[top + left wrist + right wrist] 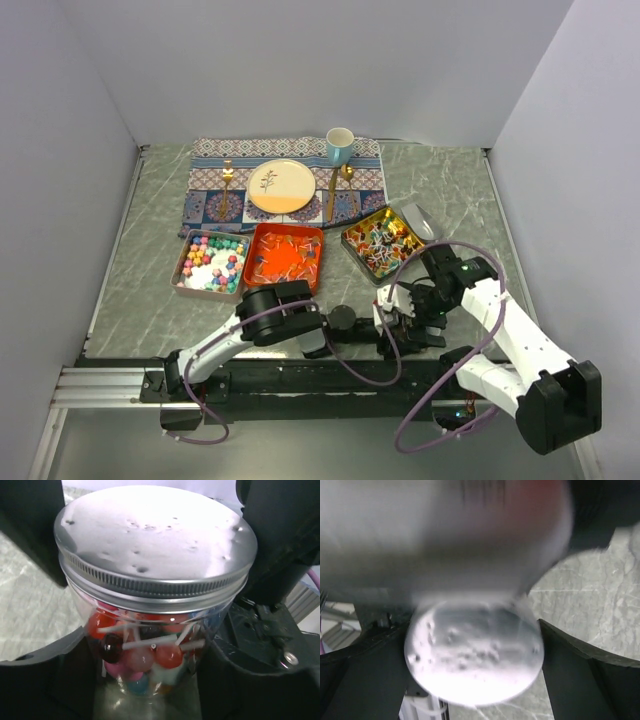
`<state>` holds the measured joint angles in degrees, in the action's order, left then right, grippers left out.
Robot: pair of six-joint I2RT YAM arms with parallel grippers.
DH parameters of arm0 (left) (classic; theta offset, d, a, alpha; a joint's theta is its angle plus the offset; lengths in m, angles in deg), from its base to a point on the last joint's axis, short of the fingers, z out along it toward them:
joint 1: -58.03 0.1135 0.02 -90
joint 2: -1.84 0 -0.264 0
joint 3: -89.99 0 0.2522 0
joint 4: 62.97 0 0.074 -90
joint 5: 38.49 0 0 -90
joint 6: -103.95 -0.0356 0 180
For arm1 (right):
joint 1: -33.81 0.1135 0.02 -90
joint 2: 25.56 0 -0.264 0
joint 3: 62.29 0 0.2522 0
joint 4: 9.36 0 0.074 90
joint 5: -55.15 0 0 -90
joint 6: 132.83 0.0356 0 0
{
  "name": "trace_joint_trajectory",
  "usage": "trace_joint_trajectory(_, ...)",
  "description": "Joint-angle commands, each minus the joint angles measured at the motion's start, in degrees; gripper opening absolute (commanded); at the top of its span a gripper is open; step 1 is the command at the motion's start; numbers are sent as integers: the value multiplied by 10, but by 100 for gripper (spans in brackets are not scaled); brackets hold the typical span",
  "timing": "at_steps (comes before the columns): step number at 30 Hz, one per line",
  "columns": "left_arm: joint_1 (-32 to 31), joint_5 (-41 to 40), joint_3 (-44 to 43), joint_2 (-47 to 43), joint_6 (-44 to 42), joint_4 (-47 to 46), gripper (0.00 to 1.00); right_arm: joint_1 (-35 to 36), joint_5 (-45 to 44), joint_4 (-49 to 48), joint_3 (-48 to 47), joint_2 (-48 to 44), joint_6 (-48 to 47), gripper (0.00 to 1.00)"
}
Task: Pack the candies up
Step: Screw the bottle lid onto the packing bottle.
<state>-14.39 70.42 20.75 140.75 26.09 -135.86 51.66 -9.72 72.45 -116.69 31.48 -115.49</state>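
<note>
While the candies [145, 655] that matter here sit inside the clear jar [155, 630], under a silver screw lid [155, 540], many more lie in three tins [287, 257] toward twelve o'clock on the counter [150, 300]. From overhead the jar is hidden between my two hands, at about five o'clock near the counter's front edge. I judge the step to be securing the lid. I would steady the body below the thread, keep the other hand centred on the lid, and turn without tilting, squeezing the clear wall no harder than needed. My left hand [150, 695] is closed partway, its fingers [55, 685] against the jar at nine and three o'clock, gripping it. My right hand [475, 680] is spread wide about the lid, and blur hides whether it touches.
</note>
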Motion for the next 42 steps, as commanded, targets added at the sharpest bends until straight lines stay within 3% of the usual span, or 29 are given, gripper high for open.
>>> trace_joint_trajectory(1, -10, 15, 106, 29, 45, 31, 1, -3, -3, 11, -34, 5, -20, 100)
trace_joint_trajectory(7, 3, -19, 162, -2, -2, 76, 1, -4, -15, 11, -61, 32, -14, 100)
trace_joint_trajectory(19, 25, -69, 116, 62, -10, 95, 1, -21, -33, 75, -38, -14, -75, 100)
trace_joint_trajectory(27, 35, -90, 67, 113, 2, 87, 1, -23, 29, 106, -35, -45, -59, 100)
trace_joint_trajectory(33, 47, -77, 70, 118, 29, 106, 1, -38, -11, 117, -38, 36, -41, 100)
trace_joint_trajectory(42, 53, -97, 70, 123, 36, 116, 1, -91, -61, 147, -71, -10, -101, 100)
